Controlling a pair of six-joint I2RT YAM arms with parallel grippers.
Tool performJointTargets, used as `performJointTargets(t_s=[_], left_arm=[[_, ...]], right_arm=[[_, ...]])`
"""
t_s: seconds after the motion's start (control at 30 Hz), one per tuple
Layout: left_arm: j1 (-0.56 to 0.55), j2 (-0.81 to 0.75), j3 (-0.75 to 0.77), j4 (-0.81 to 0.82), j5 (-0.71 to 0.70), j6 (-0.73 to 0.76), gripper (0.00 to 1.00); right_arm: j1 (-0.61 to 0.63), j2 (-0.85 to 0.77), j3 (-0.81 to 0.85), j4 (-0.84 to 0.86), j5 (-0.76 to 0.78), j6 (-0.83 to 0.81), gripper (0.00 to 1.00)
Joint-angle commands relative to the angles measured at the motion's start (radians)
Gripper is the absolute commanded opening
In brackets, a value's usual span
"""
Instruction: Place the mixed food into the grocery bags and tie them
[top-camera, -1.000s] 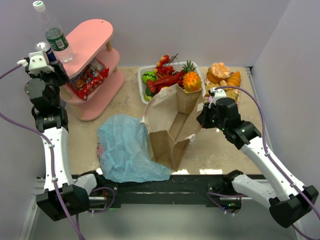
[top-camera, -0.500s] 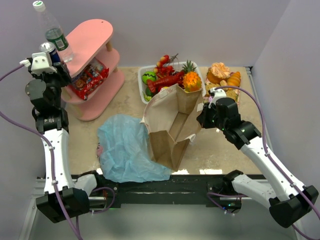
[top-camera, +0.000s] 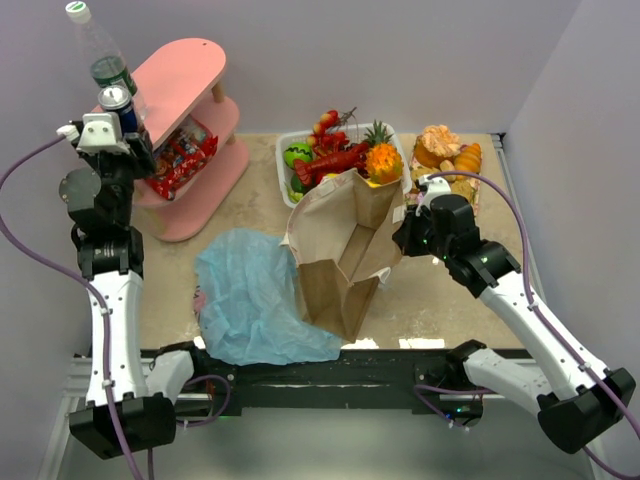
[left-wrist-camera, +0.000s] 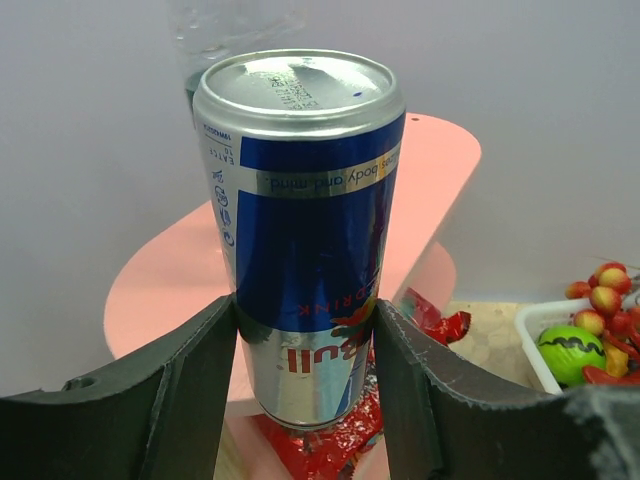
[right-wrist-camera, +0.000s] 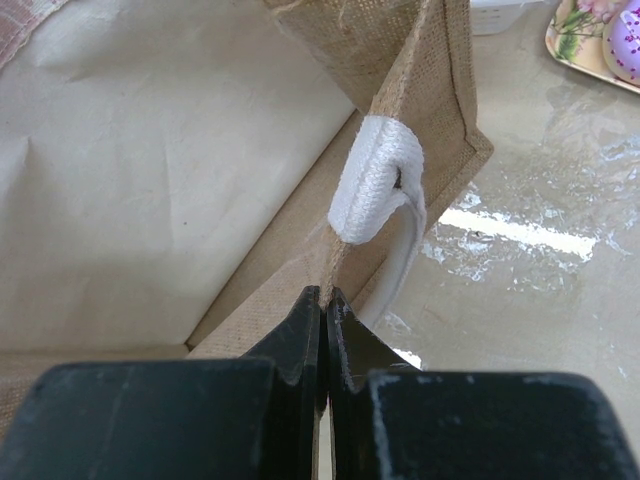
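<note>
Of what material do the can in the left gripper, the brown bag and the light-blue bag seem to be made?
The can: metal, likely aluminium, with a glossy finish; its silver top and sides reflect light.
The brown bag: a coarse weave shows at its rim, perhaps jute, with a smooth, creased, paper-like lining; the finish is matte.
The light-blue bag: probably thin plastic film; it lies crinkled and limp.

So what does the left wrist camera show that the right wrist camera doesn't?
Only the left wrist: the left gripper clamped on a blue Red Bull can, pink shelf and red snack packets behind. Only the right wrist: the right gripper pinching the brown paper bag at its edge, near the white handle. Both: black fingers shut on something, plus table.
</note>
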Motion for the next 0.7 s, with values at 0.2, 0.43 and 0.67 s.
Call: performJointTargets(t_s=[0.2,0.43,0.67], left_arm=[[-0.173,-0.112,-0.04,0.167,0.171,0.082,0.0],[-0.239,-0.114,-0.071,0.224,0.298,0.038,0.0],[-0.31,-0.1,-0.083,0.282,0.381,-0.024,0.0]], right_arm=[[-0.003,-0.01,0.018,0.014,0.005,-0.045,0.0],[-0.001,-0.013,0.011,0.01,0.007,-0.044,0.0],[-0.003,-0.013,0.009,0.011,0.002,-0.037,0.0]])
